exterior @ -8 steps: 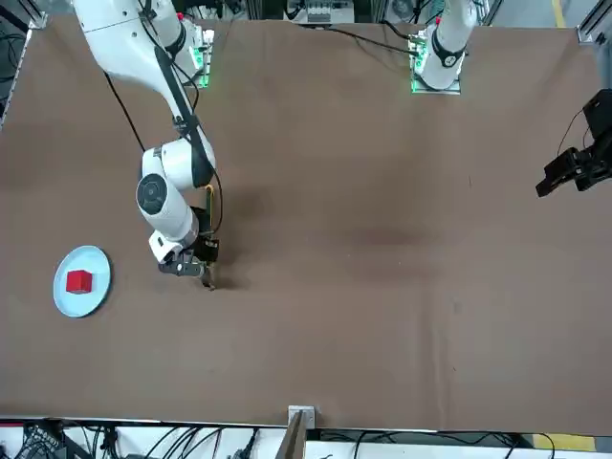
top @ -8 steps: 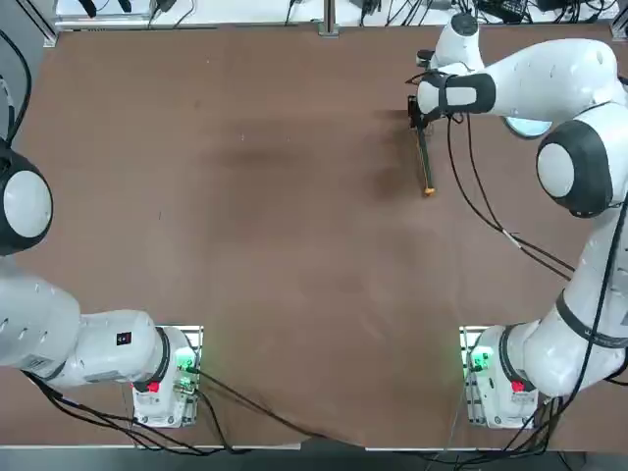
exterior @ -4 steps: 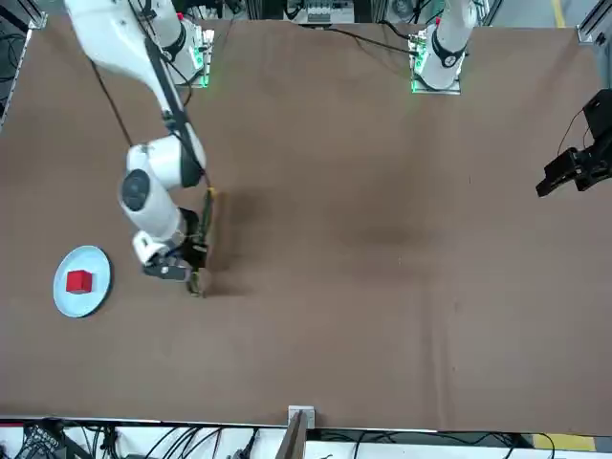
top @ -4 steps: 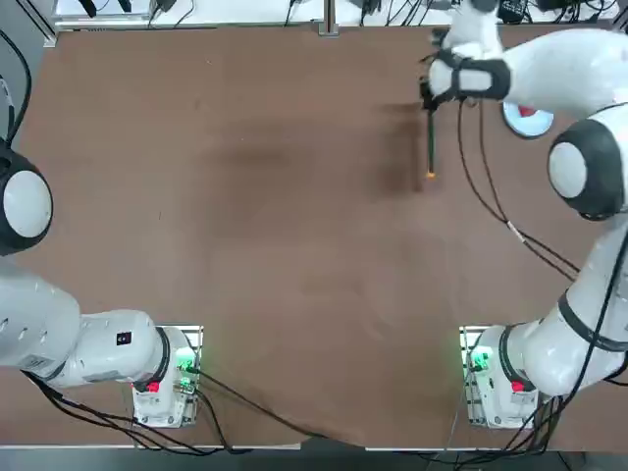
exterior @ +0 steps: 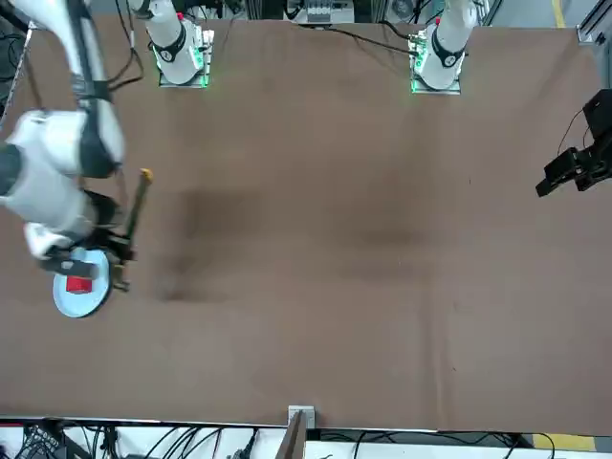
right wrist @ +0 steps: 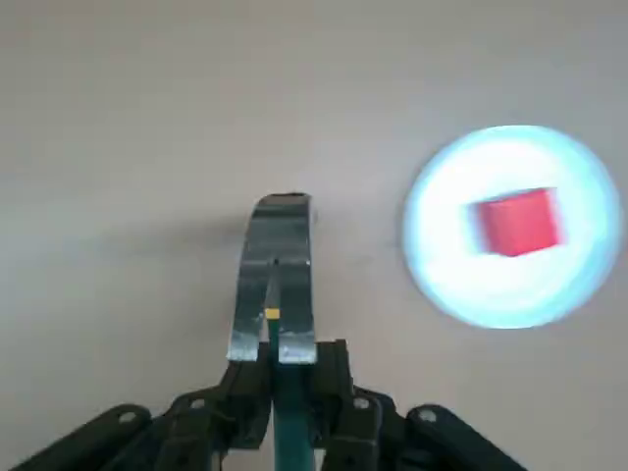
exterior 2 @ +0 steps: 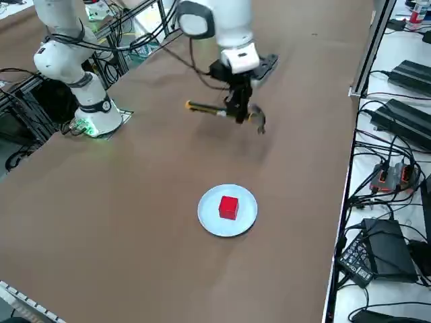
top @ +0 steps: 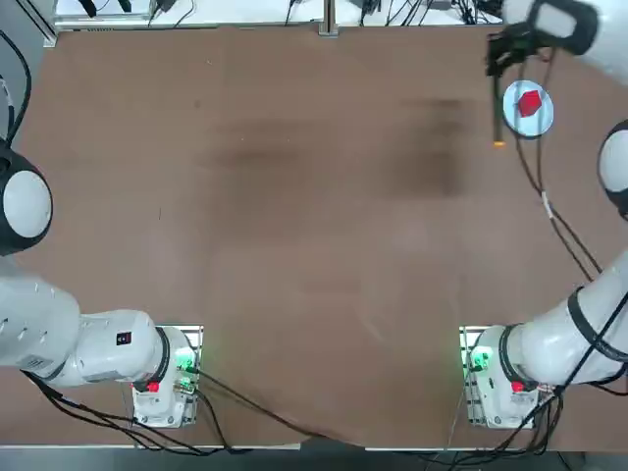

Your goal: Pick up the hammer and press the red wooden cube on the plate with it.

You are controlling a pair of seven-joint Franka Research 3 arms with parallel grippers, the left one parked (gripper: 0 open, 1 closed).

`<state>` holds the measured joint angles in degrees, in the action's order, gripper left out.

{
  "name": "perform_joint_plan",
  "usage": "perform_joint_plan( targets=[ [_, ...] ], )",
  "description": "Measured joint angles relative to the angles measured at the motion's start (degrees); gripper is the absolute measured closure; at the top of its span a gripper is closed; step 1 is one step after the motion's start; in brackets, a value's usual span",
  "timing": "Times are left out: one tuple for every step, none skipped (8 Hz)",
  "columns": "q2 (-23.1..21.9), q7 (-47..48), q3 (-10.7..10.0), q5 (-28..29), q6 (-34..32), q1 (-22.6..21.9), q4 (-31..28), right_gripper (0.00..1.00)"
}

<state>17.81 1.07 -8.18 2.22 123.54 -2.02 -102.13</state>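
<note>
Pincer point(exterior 2: 243, 111): closing firmly on the hammer point(exterior 2: 209, 108), holding it aloft, orange end sticking out.
Grip: probably keeping the metal head free for pressing.
Plate point(exterior 2: 207, 213): lying on the table point(exterior 2: 135, 235), seemingly marking the pressing spot.
Cube point(exterior 2: 228, 208): sitting on the plate, untouched, near the pincer and below it.

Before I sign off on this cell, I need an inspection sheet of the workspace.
Surface: brown tabletop, a few small marks.
Job's things: hammer held above the table; red cube on the round plate.
Clutter: nothing seen.
Grippers: right gripper shut on the hammer's handle, raised near the plate.
Cables: black cables run along the working arm and near its base.
Surroundings: black boxes and wiring on a white surface beside the table.
</note>
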Motion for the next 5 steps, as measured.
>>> perform_joint_plan(
  targets=[
    [0.71,-4.30,-0.06,0.04,-0.02,4.15,0.01,0.79],
    [2.11,-8.11,-0.07,0.06,0.15,7.73,0.08,0.79],
    [3.83,-10.92,-0.06,0.06,0.65,10.52,0.39,0.79],
    [5.78,-12.15,-0.02,0.08,1.58,12.25,1.01,0.79],
    [7.96,-12.45,0.07,0.08,3.39,13.23,1.46,0.79]
  ],
)
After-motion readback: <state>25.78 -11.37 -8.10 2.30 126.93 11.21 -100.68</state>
